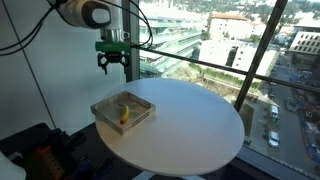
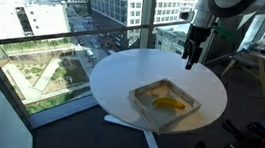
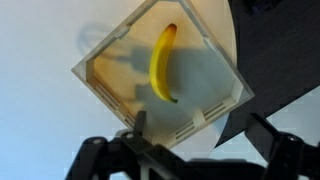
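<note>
Jaws: spread wide apart and empty. They hang well above the tray and touch nothing. In the wrist view their dark fingers come in from 6 o'clock.
Arm: white with rounded joints, reaching down from above the table's edge.
Banana: lies flat inside the tray. In the wrist view it runs from its tip at about 1 o'clock down to its stem at 6 o'clock. It is also visible in both exterior views.
Banana, handling: probably light, and soft under a smooth, slightly slick peel, so it would bruise under a hard squeeze. Its curve means it may roll.
Banana, hold: the thick middle of the curve, pinched across its narrow width, looks safest. The thin ends look poorest.
Banana, look: yellow and gently arched, with a dark tip.
Tray: square with low walls and a pale tan floor. It sits corner-on to the wrist camera. It could be plastic or thin wood, but I cannot tell which.
Tray, place: toward the table's 9 o'clock side in an exterior view.
Table: a round, matte white top that looks smooth and hard.
Window: floor-to-ceiling glass in dark frames, just past the table.
City: buildings and streets far below.
</note>
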`<state>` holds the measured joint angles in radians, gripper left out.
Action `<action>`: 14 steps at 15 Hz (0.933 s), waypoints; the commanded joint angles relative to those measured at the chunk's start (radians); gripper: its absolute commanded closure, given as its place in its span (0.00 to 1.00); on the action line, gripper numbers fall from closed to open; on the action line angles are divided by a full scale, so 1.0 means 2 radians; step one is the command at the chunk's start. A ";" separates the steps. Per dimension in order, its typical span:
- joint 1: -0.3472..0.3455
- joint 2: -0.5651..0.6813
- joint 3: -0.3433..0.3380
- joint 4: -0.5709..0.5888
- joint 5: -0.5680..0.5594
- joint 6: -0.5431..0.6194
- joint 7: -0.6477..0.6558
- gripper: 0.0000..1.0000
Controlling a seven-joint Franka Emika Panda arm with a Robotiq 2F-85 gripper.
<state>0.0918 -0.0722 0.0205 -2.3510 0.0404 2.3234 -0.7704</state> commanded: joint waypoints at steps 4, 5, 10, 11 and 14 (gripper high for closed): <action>-0.005 0.040 0.004 0.018 -0.003 0.038 -0.035 0.00; -0.006 0.045 0.005 0.019 -0.004 0.045 -0.037 0.00; -0.009 0.069 0.011 0.020 -0.003 0.077 -0.043 0.00; -0.010 0.072 0.012 0.020 -0.002 0.084 -0.044 0.00; -0.014 0.080 0.015 0.019 0.000 0.105 -0.043 0.00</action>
<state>0.0868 0.0679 0.0337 -2.3324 0.0403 2.5040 -0.8311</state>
